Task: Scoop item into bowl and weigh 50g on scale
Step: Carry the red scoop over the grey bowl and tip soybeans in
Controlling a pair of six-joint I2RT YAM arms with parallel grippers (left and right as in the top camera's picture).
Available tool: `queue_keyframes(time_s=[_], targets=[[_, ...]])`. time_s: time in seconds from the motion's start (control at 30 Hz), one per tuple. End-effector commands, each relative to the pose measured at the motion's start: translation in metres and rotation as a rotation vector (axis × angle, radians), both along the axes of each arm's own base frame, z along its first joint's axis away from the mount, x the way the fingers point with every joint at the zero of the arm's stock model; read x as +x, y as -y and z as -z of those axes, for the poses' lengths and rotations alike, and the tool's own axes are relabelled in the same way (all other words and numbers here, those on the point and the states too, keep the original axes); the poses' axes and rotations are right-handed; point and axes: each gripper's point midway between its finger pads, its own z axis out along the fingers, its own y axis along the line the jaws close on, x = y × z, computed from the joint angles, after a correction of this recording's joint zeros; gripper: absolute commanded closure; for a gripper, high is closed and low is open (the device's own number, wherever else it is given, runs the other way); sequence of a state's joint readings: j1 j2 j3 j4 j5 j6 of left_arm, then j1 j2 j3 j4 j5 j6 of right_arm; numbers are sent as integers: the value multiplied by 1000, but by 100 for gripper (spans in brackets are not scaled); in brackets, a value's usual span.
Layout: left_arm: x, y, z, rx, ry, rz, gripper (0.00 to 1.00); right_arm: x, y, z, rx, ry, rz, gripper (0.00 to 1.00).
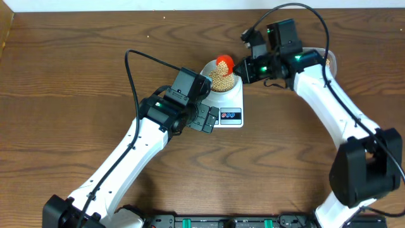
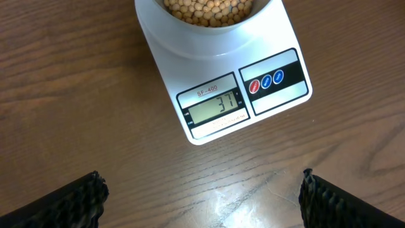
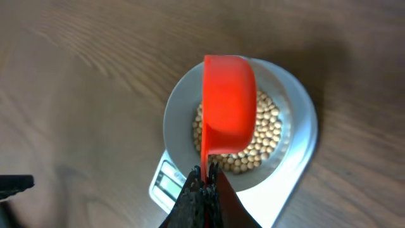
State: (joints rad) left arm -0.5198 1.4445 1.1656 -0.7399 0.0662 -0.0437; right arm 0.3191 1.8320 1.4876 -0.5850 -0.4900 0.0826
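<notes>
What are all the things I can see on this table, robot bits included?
beans: many, tan-yellow, in the bowl
bowl: one, pale white, on the scale
scale: one, white, on the table
display: one, grey, on the scale's front, reads 37
buttons: three, one red and two blue, beside the display
scoop: one, orange-red, over the bowl
table: one, brown wood, under everything
left fingers: two, black, apart, in front of the scale, holding nothing
right fingers: two, black, shut on the scoop's handle
</notes>
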Motion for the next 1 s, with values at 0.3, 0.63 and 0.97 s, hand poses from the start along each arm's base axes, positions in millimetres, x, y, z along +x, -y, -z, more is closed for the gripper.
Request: queue_keyframes(time_s=[0.3,0.63,0.97], targets=[[0,0,-4,1,11,14,1,-3,-9,-10,-184,150,-14,99],[0,0,-4,1,11,14,1,-5,-11,-9,-189,152,-25,99],[0,0,-4,1,11,14,1,-6,-10,-8,-196,153,-34,99]])
